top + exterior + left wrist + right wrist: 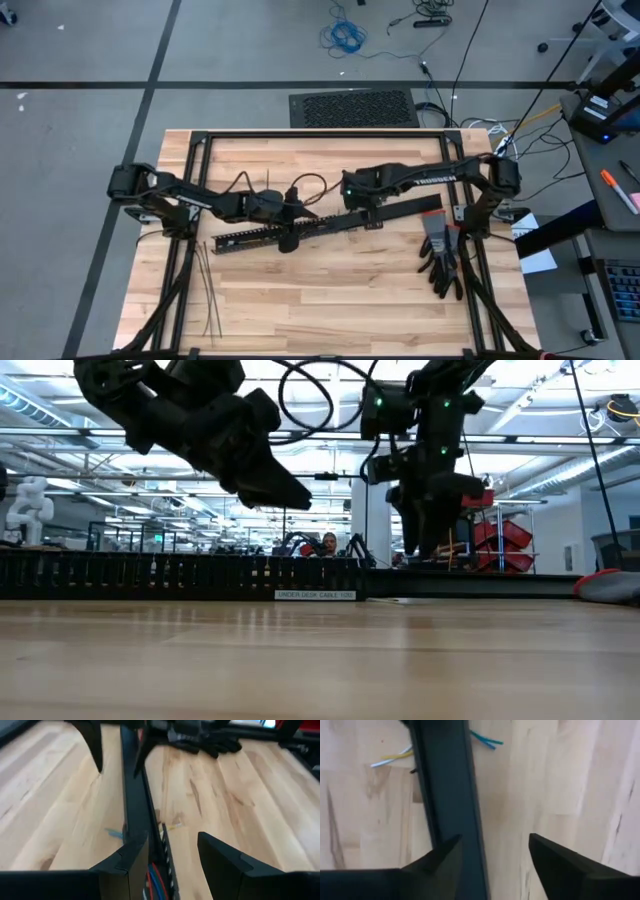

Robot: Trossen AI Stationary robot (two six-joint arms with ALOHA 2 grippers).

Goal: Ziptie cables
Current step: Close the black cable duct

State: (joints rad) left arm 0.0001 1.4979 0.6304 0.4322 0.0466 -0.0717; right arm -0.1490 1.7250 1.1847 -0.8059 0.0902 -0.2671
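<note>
High view: both arms meet over the long black duct (330, 224) lying across mid-table. Left gripper (290, 238) sits over the duct left of centre; right gripper (368, 205) is over it further right. Zipties (208, 290) lie loose on the wood near the left front edge; black gloves (440, 255) lie at right.

Left wrist view adds what the overhead misses: the left fingers (125, 862) stand apart astride the duct, with the cables (154, 876), red and blue, lying in it between them.

Right wrist view: right fingers (442, 857) spread, holding nothing, duct below; wire ends (485, 740) poke out beside it.

Low view: both grippers hang clear above the duct wall.
</note>
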